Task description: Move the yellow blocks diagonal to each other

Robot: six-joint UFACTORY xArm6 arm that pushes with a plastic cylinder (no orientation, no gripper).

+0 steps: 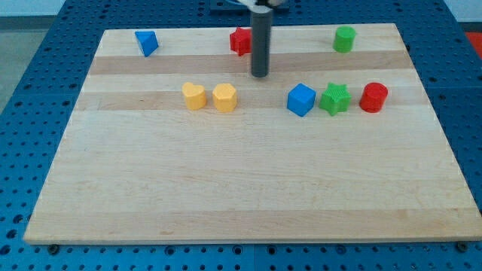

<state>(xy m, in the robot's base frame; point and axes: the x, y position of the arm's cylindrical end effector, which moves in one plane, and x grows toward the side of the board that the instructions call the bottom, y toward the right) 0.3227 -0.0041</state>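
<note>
Two yellow blocks lie side by side left of the board's middle: a yellow heart [194, 96] on the left and a yellow hexagon [224, 98] touching or nearly touching it on the right. My tip [260, 74] stands on the board above and to the right of the yellow hexagon, with a gap between them. The dark rod rises from it to the view's top and partly hides a red block [240, 41].
A blue triangle [147, 43] sits at the top left and a green block [344, 38] at the top right. A blue cube [300, 99], a green star [334, 98] and a red cylinder [373, 98] form a row on the right. The wooden board [248, 203] lies on a blue pegboard.
</note>
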